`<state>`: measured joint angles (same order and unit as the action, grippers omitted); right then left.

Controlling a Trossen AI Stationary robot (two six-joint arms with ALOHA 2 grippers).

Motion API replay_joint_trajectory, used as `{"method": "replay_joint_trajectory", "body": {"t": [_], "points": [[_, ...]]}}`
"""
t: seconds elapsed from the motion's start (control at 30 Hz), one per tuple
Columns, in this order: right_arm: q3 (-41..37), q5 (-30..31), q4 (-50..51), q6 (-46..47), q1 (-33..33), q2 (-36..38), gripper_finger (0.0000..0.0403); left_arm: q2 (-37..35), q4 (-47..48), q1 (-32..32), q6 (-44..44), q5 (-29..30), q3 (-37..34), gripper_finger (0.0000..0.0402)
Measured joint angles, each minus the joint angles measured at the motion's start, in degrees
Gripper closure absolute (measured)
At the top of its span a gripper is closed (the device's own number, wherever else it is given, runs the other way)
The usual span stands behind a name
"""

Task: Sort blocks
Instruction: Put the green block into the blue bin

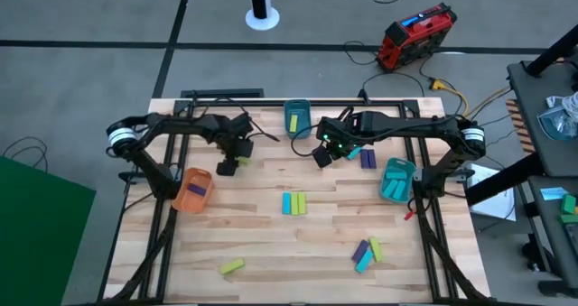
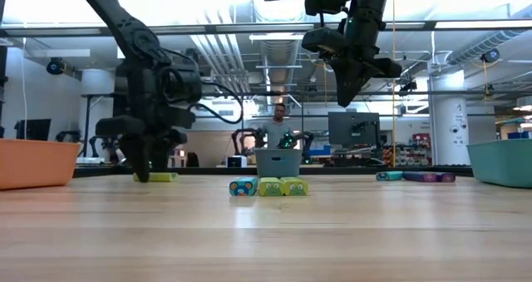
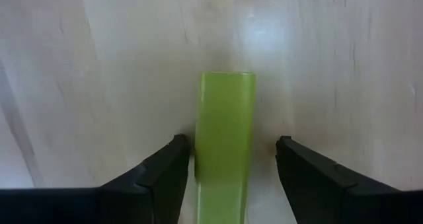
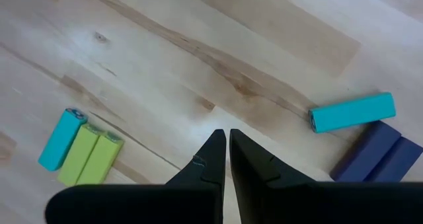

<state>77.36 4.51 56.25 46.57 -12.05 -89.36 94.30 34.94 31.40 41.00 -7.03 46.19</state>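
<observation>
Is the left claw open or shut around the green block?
Open. The left claw straddles the green block lying flat on the table; a gap shows beside one finger.

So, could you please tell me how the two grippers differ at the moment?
The left gripper is down at the table, fingers open on either side of a yellow-green block; the right gripper hangs raised above the table, shut and empty. The left sits near the orange bin; the right is near the middle, by the teal bin at the table's far edge. Both are dark and two-fingered.

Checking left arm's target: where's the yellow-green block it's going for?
High view: yellow-green block lies on the table's left half, just right of the orange bin, between the open left gripper's fingers.
</observation>
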Motion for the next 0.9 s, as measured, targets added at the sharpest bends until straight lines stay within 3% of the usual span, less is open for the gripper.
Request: {"method": "replay_joint_trajectory", "body": {"t": [0.17,0.37,0.6,0.9], "points": [[0.0,0.0,0.0,0.0,0.0,0.0,0.039,0.8,-0.2,0.0,-0.1,0.1,0.4,0.0225],[0.0,0.0,0.0,-0.2,0.0,0.0,0.039,1.0,-0.3,0.0,-3.4,1.3,1.2,0.0331],[0.0,0.0,-1.3,-0.2,0.0,0.0,0.039,-0.3,2.2,-0.4,-9.8,-1.5,4.4,0.0333],[0.0,-3.2,-12.8,4.2,0.0,0.0,0.039,-6.5,2.4,-2.7,-15.3,-4.6,12.3,0.0333]]}}
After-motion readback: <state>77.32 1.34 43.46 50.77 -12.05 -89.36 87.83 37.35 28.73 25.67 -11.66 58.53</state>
